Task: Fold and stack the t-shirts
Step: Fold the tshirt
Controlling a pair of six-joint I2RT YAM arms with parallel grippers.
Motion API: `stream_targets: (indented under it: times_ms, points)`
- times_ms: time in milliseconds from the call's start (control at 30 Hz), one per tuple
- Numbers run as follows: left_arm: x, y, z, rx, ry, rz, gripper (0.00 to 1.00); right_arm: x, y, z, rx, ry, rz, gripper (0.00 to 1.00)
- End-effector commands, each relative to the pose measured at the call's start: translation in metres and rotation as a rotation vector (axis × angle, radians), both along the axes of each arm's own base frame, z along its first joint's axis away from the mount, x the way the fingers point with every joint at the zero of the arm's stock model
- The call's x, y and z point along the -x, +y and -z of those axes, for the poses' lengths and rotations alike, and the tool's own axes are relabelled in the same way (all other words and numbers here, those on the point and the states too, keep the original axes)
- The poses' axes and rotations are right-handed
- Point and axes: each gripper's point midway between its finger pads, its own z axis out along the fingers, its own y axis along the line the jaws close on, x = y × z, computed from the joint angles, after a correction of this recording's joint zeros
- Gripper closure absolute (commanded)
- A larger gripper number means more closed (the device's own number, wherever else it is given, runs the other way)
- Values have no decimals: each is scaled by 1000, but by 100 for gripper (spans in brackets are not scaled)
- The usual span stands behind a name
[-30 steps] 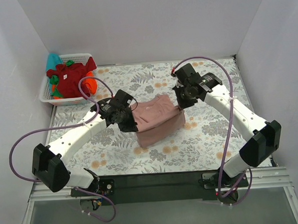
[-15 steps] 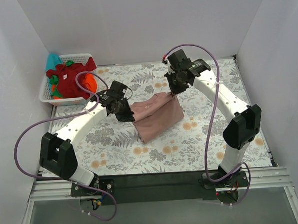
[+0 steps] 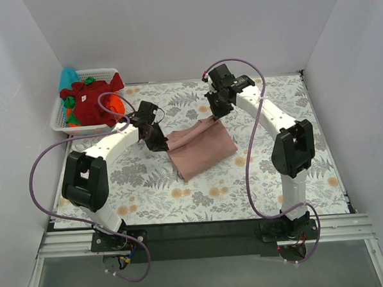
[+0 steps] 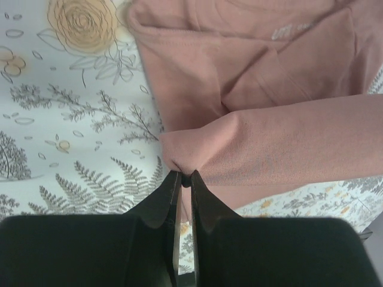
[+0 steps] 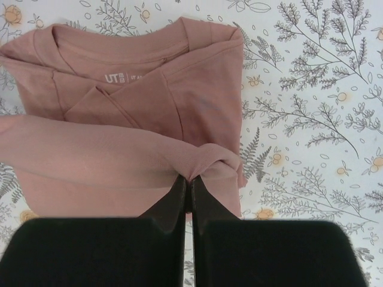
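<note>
In the top view, the left tool was clamped on the left end of a raised fold of the pink t-shirt. The right tool gripped the fold's other end. The rest of the shirt lay on the floral surface between the two arms. The white basket sat at the far left corner (close to the wall). It held a dark red t-shirt on top, an orange t-shirt at the right side and a teal t-shirt poking up behind.

In the left wrist view, the tool's fingers were nearly together, pinching a small bunch of pink cloth at their tips. The fold stretched away to the right above the lower layer.

In the right wrist view, the fingers were likewise closed on a gathered tuck of the fold. The collar and its printed neck label lay flat beyond it.
</note>
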Motion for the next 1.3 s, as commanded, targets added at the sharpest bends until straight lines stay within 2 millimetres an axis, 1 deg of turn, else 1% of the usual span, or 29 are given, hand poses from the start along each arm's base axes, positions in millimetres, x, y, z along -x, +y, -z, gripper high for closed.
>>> stream_targets:
  times_ms: [0, 33, 67, 100, 133, 167, 233, 367, 533, 567, 600, 633, 833, 1033, 1067, 1167, 1267]
  points:
    - [-16, 7, 9, -7, -33, -6, 100, -31, 8, -12, -50, -96, -1, 99]
    - [-20, 8, 11, -9, -36, -9, 100, -36, 10, -10, -59, -103, -1, 99]
    - [-24, 9, 13, -8, -42, -14, 100, -39, 11, -3, -58, -93, -2, 99]
    - [-28, 11, 16, -18, -44, -18, 100, -43, 9, 0, -58, -95, 5, 99]
    - [-30, 12, 21, -21, -42, -20, 100, -44, 11, 2, -72, -90, 0, 99]
    - [-34, 13, 23, -23, -50, -24, 100, -48, 15, 8, -86, -89, -7, 99]
    - [-38, 15, 30, -35, -43, -31, 100, -53, 16, 13, -93, -88, -9, 99]
    - [-49, 15, 39, -40, -50, -31, 100, -61, 16, 28, -101, -80, 3, 99]
    - [-56, 16, 45, -51, -62, -35, 100, -62, 5, 48, -115, -55, 52, 99]
    - [-57, 16, 46, -55, -66, -39, 100, -62, 5, 48, -125, -57, 63, 99]
    - [-57, 17, 48, -56, -65, -43, 100, -64, 0, 50, -128, -56, 79, 99]
    - [-57, 17, 48, -55, -66, -44, 100, -64, -2, 54, -134, -52, 84, 99]
    - [-67, 19, 40, -66, -127, -51, 100, -68, -8, 56, -151, -57, 127, 98]
    - [-72, 13, 35, -41, -160, -24, 100, -67, -17, 59, -140, -54, 178, 99]
    - [-75, 11, 32, -36, -174, -17, 99, -67, -17, 56, -143, -61, 180, 99]
    - [-82, 10, 29, -31, -203, -12, 99, -66, -23, 58, -141, -64, 208, 99]
    - [-86, 9, 30, -35, -210, -8, 97, -66, -29, 65, -144, -47, 239, 98]
